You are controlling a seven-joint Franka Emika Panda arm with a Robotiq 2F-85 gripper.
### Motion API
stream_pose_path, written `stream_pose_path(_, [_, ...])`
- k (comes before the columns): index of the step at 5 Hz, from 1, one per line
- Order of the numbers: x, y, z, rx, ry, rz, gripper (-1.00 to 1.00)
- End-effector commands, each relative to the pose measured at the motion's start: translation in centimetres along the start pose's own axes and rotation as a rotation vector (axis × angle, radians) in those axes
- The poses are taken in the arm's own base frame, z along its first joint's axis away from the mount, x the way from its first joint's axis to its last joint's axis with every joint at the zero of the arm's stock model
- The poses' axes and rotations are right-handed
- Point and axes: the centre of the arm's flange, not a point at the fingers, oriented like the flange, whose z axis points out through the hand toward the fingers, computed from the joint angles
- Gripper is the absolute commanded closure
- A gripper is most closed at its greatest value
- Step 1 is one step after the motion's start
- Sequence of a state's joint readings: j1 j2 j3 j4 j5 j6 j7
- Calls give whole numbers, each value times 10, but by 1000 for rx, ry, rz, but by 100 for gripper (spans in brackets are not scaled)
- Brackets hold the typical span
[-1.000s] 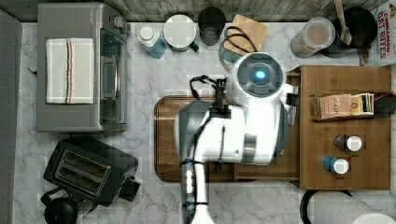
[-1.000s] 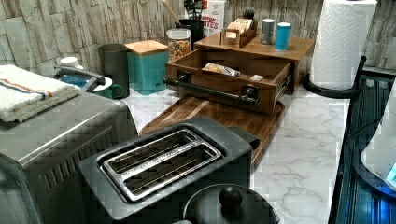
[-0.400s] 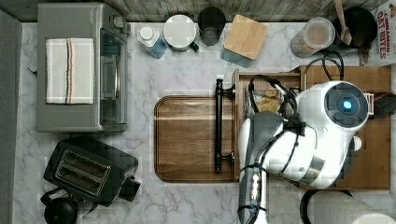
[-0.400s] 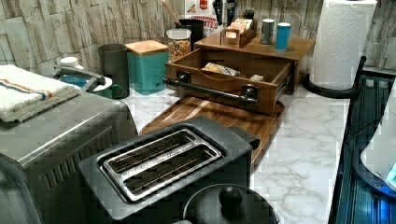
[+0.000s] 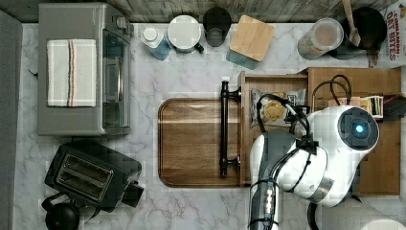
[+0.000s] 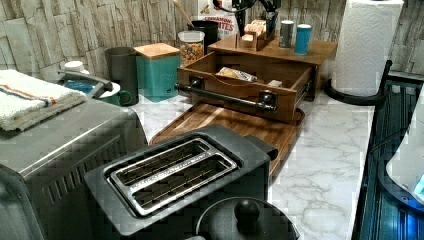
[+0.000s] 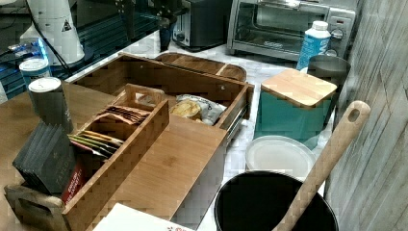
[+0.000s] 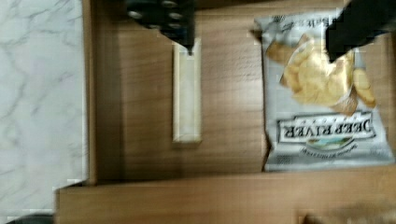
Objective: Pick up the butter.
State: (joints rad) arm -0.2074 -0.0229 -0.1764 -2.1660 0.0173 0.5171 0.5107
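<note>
butter spot: the butter (image 8: 187, 91) lies flat on the floor of the open drawer (image 5: 273, 75), running alongside one side wall. In the left view it's the pale bit (image 6: 274, 83) near the drawer's front corner, on the left view's right.

jaws: released and spread wide, nothing in them. One of the fingers (image 8: 161, 14) hangs right over the end of the butter, and the other is over the chip bag (image 8: 322, 93).

what could go wrong: honestly, a straight drop from here looks bad. One finger would land on top of the stick instead of beside it, and the other would hit the bag. I'd guess a squashed wrapper, or the bag getting caught too. It needs to shift so the butter sits between the fingers.

other worry: it's a slim stick in a slick-looking wrapper. An off-centre squeeze could just skid or spin it against the wall.

tight edge: the strip between the butter and the side wall is narrow, so a finger going in there could clip the rim.

open room: there's bare wood between the butter and the bag, and more past the butter's far end. Nothing hangs over the drawer besides the arm. The marble worktop (image 5: 191, 76) sits just outside that wall.
</note>
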Motion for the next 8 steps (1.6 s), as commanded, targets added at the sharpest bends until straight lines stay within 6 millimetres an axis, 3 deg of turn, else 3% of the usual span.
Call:
stream_pose_path(1, [0, 32, 52, -16, -4, -38, -100])
stream_pose_path(3, [11, 46, 95, -20, -2, -28, -100])
stream_pose_path(5, [12, 19, 121, -50, 49, 8, -100])
stream_pose_path(7, [29, 41, 141, -40, 29, -20, -100])
stream_pose_path(8, [19, 44, 146, 15, 67, -16, -100])
